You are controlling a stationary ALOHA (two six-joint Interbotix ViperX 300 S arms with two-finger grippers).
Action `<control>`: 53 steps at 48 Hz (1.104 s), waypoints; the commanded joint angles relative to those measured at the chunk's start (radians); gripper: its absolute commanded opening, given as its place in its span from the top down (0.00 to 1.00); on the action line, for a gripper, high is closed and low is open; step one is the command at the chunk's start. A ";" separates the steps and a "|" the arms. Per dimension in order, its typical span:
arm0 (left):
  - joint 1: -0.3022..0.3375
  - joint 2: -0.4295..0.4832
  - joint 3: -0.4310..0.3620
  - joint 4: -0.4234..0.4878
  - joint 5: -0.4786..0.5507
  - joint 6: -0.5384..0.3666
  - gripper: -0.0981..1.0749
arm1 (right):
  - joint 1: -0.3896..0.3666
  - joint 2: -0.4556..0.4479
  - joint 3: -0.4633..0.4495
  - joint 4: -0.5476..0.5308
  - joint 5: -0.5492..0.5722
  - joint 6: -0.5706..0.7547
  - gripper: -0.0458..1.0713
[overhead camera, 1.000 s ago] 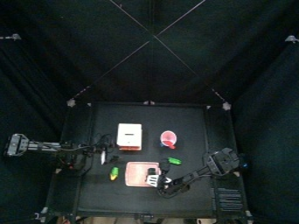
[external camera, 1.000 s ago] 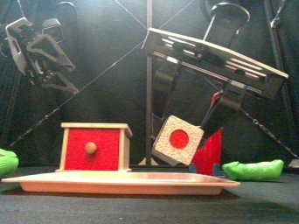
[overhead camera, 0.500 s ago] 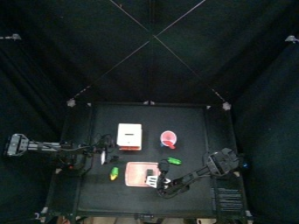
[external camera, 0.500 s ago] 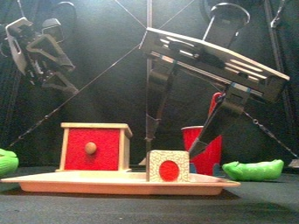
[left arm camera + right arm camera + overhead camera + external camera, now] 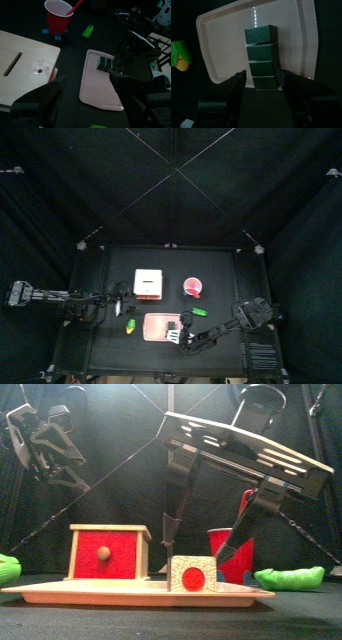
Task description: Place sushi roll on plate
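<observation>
The sushi roll (image 5: 193, 573) stands on the salmon-pink plate (image 5: 94, 591), a small block with a red middle. From above, the sushi roll (image 5: 177, 331) sits on the right part of the plate (image 5: 155, 323). In the right wrist view the sushi roll (image 5: 261, 57) shows a dark wrap and stands on the plate (image 5: 231, 30). My right gripper (image 5: 203, 542) is open, its jaws spread on either side of the roll and not touching it. My left gripper (image 5: 93, 107) is open and empty, held above the table left of the plate (image 5: 97, 85).
A wooden box (image 5: 110, 552) with a red front stands behind the plate, a red cup (image 5: 230, 554) to its right. Green items lie at the right (image 5: 290, 578) and the left (image 5: 7, 569). From above, the box (image 5: 147, 282) and cup (image 5: 195, 287) sit behind the plate.
A second ago the roll hung tilted between the right jaws. It now stands upright on the plate, and the right jaws are spread off it. The left arm has not moved.
</observation>
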 commanded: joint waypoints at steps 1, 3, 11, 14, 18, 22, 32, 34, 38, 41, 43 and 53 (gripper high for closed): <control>0.003 0.000 -0.014 -0.002 -0.003 0.002 0.06 | 0.002 -0.020 -0.023 -0.002 -0.003 0.000 0.18; 0.003 0.000 -0.014 -0.002 -0.003 0.002 0.06 | 0.002 -0.020 -0.025 -0.002 -0.003 0.000 0.18; 0.003 0.000 -0.014 -0.002 -0.003 0.002 0.06 | 0.002 -0.020 -0.035 -0.005 -0.008 0.000 0.18; 0.003 0.000 -0.012 -0.002 -0.003 0.003 0.06 | 0.002 -0.020 -0.032 -0.005 -0.009 -0.002 0.18; 0.003 0.000 -0.012 -0.002 -0.003 0.003 0.06 | 0.002 -0.020 -0.031 -0.002 -0.009 -0.003 0.18; 0.003 0.000 -0.012 -0.002 -0.003 0.003 0.06 | 0.003 -0.023 -0.020 -0.002 -0.002 -0.005 0.18; 0.003 0.000 -0.014 -0.002 -0.003 0.003 0.06 | 0.002 -0.034 -0.009 -0.006 0.005 -0.008 0.18; 0.003 0.000 -0.014 -0.002 -0.003 0.003 0.06 | 0.002 -0.038 -0.003 -0.006 0.006 -0.008 0.18; 0.003 0.000 -0.014 -0.002 -0.003 0.003 0.06 | 0.003 -0.055 0.015 -0.005 0.008 -0.008 0.18; 0.003 0.000 -0.014 -0.002 -0.003 0.003 0.06 | 0.002 -0.067 0.026 -0.006 0.009 -0.008 0.18; 0.003 0.000 -0.014 -0.002 -0.003 0.003 0.06 | 0.002 -0.072 0.031 -0.009 0.014 -0.008 0.18; 0.003 0.000 -0.015 -0.002 -0.006 0.003 0.06 | 0.003 -0.120 0.061 -0.046 0.040 -0.017 0.18</control>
